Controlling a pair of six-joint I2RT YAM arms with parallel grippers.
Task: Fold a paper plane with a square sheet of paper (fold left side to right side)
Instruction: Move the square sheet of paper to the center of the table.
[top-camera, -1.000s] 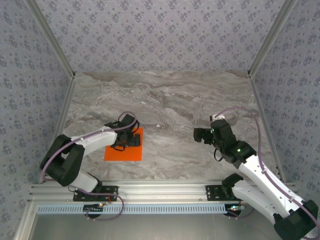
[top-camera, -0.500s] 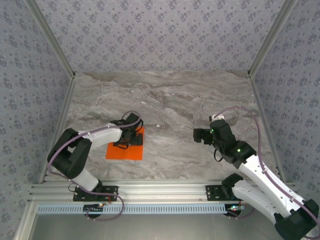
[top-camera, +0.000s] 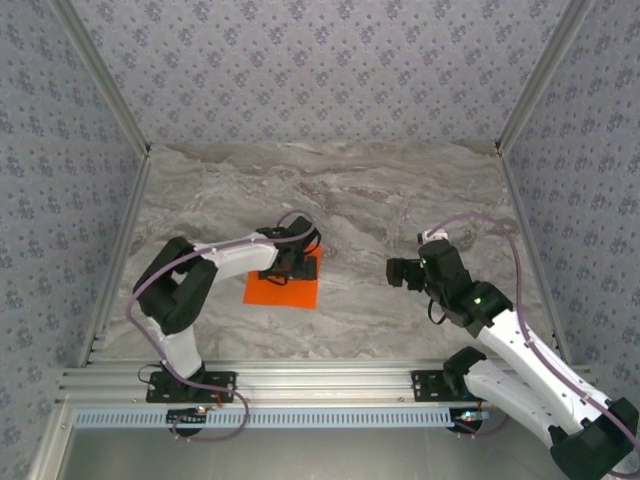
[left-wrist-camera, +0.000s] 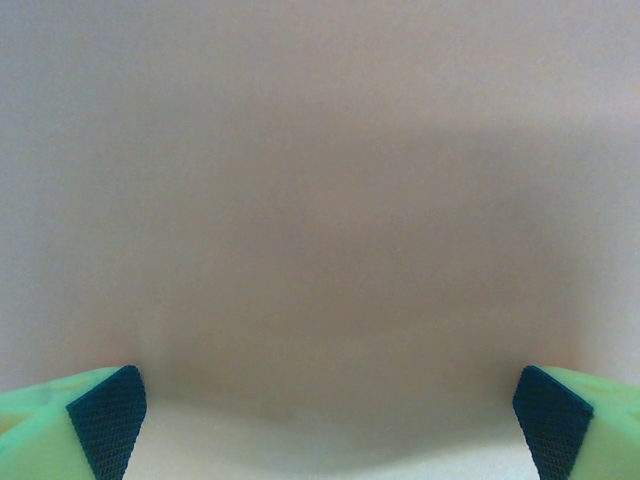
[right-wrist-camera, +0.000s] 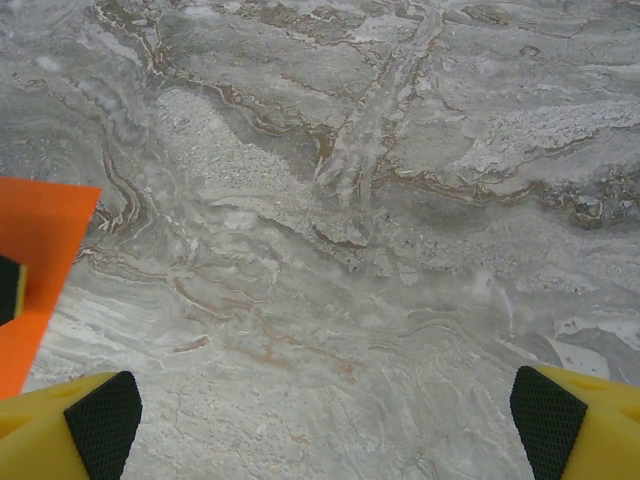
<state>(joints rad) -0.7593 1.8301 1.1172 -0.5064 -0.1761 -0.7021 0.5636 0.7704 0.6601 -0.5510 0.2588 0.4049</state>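
While the marble table (top-camera: 400, 200) carries nothing but the paper, the job looks to be at its very start. The sheet appears flat and uncreased, so the left-to-right fold is, by my judgement, not yet made.

The left arm (top-camera: 230, 262) reaches out from the near edge across the left half of the table. The right arm (top-camera: 520, 345) stands bent over the right half, its head turned toward the middle.

The sheet of paper (top-camera: 278, 292), bright orange and roughly square, lies in the near half of the table, a little left of the middle. It is well apart from both side edges.

The left gripper (top-camera: 300, 262) sits over the sheet's far right corner. Its jaws are spread wide with nothing between them. Its wrist view is too blurred to tell whether it touches the paper.

The right gripper (top-camera: 398, 270) hangs near the sheet's right side, apart from it. It too is spread wide and grasps nothing.

The dark pads (right-wrist-camera: 100, 420) of the right gripper frame bare marble, with the orange corner at the left of that view.

The next move likely calls for sliding the sheet further right. Its left edge would then be carried over to meet the right edge squarely and the crease pressed down. Thin paper lying flat may be hard to pinch.
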